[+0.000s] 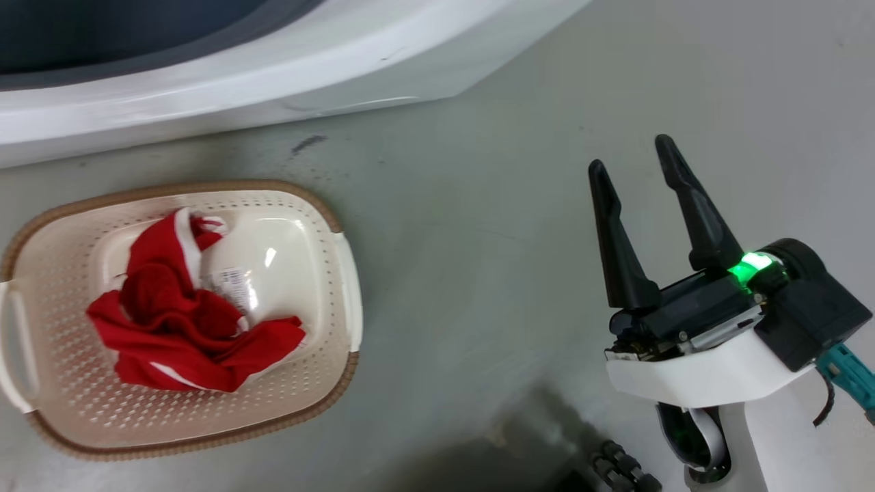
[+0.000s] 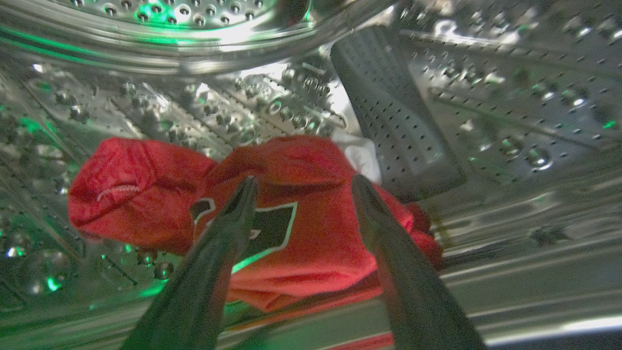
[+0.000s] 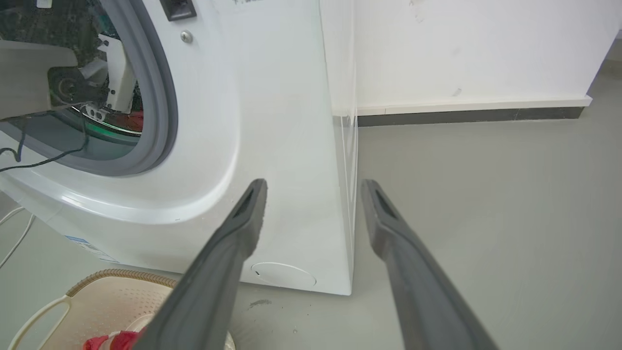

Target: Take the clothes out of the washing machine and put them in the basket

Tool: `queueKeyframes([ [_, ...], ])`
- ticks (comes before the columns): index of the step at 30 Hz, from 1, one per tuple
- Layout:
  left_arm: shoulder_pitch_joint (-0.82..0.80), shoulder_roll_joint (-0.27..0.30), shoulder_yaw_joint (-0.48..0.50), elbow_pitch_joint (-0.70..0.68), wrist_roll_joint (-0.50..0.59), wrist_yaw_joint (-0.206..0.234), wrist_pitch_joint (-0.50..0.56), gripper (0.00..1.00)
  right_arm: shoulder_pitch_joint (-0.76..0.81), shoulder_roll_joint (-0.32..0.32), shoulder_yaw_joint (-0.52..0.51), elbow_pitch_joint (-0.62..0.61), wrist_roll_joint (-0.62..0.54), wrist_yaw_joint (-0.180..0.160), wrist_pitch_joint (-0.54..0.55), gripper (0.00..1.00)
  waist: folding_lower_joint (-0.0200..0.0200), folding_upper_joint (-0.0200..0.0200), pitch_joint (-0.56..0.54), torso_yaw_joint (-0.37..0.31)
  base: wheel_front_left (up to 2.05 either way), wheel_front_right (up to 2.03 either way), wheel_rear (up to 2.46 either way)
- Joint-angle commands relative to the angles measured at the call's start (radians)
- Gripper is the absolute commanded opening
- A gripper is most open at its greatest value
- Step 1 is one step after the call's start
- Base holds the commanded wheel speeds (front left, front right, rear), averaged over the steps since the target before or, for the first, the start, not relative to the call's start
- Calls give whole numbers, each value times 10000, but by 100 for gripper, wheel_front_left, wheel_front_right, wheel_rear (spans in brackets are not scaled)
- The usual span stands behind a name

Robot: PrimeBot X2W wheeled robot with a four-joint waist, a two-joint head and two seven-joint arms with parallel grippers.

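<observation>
A red garment with white trim [image 1: 184, 314] lies crumpled in the cream basket [image 1: 328, 225] on the floor, left of my right gripper [image 1: 632, 154], which hovers open and holds nothing. Inside the washing machine [image 3: 272, 121], the left wrist view shows another red garment with a black-and-white logo [image 2: 301, 228] on the perforated steel drum [image 2: 486, 97]. My left gripper [image 2: 303, 184] is open just above it, fingers straddling the logo without closing on the cloth. The right wrist view shows my left arm [image 3: 34, 82] reaching in through the grey-rimmed port [image 3: 165, 112], and the basket's rim [image 3: 116, 275] at bottom left.
The machine's white front [image 1: 273, 68] runs across the top of the head view. A white wall with a dark skirting [image 3: 466, 115] stands right of the machine. Grey floor [image 1: 478, 239] lies between basket and right gripper. Cables [image 3: 14, 228] trail at the machine's left.
</observation>
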Motion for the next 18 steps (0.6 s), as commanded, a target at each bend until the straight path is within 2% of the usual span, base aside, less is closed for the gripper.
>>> queueKeyframes([
  [1, -134, 107, -55, 50, 95, -30, 154, 100, -168, 18, 61, 31, 84, -5, -76, 100, -2, 0, 263, -333, 0, 0, 0],
  [6, -547, 485, -248, 227, 113, -129, 1426, 100, -157, 19, 270, 131, 322, -5, -127, 100, -2, 0, 535, -615, 0, 0, 0],
  [12, -654, 652, -369, 360, -77, -207, 2573, 100, -184, 19, 455, -2, 527, -5, -136, 100, -2, 0, 699, -712, 0, 0, 0],
  [13, -651, 671, -396, 338, -82, -214, 2640, 44, -186, 19, 475, -30, 551, -5, -137, 100, -2, 0, 712, -702, 0, 0, 0],
  [14, -651, 672, -416, 289, -114, -213, 2670, 12, -194, 17, 495, -60, 577, -5, -138, 100, -2, 0, 725, -687, 0, 0, 0],
  [15, -642, 680, -441, 192, -126, -211, 2611, 0, -202, 17, 515, -66, 586, -5, -138, 100, -2, 0, 733, -668, 0, 0, 0],
  [18, -594, 687, -443, -130, -186, -39, 2332, 0, -274, 17, 557, -69, 595, -5, -139, 100, -2, 0, 685, -606, 0, 0, 0],
])
